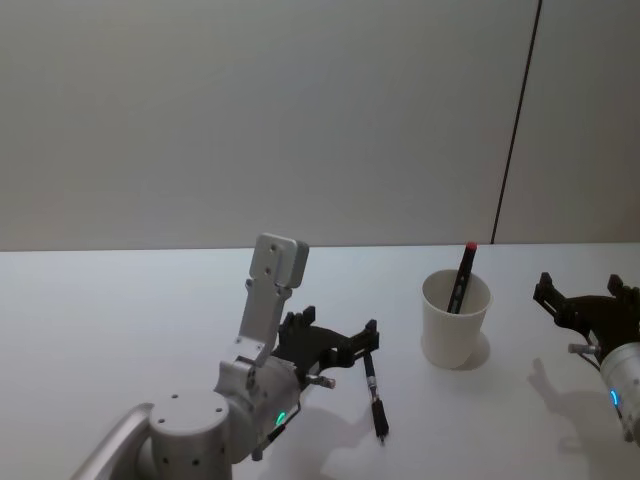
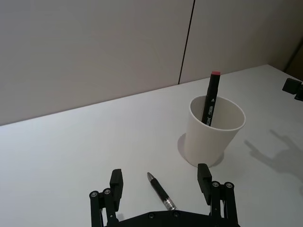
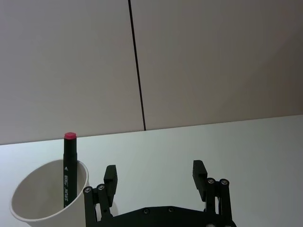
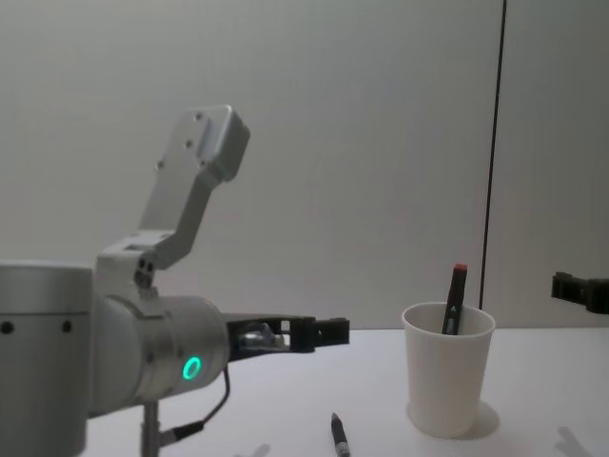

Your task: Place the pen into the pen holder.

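Over the smooth white worktop (image 1: 120,320), left gripper (image 2: 160,172) and right gripper (image 3: 154,168) gape wide, empty. Between them the tapered paper pen holder (image 1: 455,335) contains a leaning red-capped marker (image 1: 463,275). The slim black pen (image 1: 375,395) lies beneath the left gripper, nearer the front edge.

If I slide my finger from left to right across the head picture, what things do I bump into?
left gripper → pen → white paper cup → right gripper
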Controlling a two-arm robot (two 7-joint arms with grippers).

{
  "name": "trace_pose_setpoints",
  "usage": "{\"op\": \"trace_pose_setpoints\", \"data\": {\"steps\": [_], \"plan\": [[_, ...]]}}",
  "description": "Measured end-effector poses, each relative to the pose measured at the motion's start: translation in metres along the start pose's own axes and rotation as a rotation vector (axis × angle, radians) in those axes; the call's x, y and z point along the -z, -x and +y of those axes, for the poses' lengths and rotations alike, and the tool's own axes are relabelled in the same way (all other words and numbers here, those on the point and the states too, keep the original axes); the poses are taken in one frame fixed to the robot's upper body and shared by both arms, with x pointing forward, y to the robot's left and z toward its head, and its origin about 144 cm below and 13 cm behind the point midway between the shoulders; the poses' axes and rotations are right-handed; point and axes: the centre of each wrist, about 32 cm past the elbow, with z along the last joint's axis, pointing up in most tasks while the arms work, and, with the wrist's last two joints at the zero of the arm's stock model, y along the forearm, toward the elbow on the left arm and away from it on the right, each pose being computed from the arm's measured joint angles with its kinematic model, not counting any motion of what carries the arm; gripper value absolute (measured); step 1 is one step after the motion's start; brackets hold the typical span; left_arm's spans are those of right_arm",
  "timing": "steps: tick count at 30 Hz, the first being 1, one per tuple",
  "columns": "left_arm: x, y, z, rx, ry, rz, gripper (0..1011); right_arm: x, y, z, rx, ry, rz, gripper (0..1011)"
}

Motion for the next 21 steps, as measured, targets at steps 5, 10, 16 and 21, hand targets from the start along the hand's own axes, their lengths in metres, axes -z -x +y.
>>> {"op": "trace_pose_setpoints", "data": {"steps": [5, 10, 16, 21], "plan": [[0.001, 0.005, -0.006, 0.004, -0.027, 0.039, 1000, 0.000, 0.000, 0.000, 0.000, 0.000, 0.000, 1001], [0.003, 0.010, -0.013, 0.011, -0.056, 0.074, 1000, 0.000, 0.000, 0.000, 0.000, 0.000, 0.000, 1002], [0.004, 0.015, -0.020, 0.018, -0.082, 0.103, 1000, 0.000, 0.000, 0.000, 0.000, 0.000, 0.000, 1001], [0.005, 0.019, -0.024, 0.022, -0.107, 0.118, 1000, 0.000, 0.000, 0.000, 0.000, 0.000, 0.000, 1002]]}}
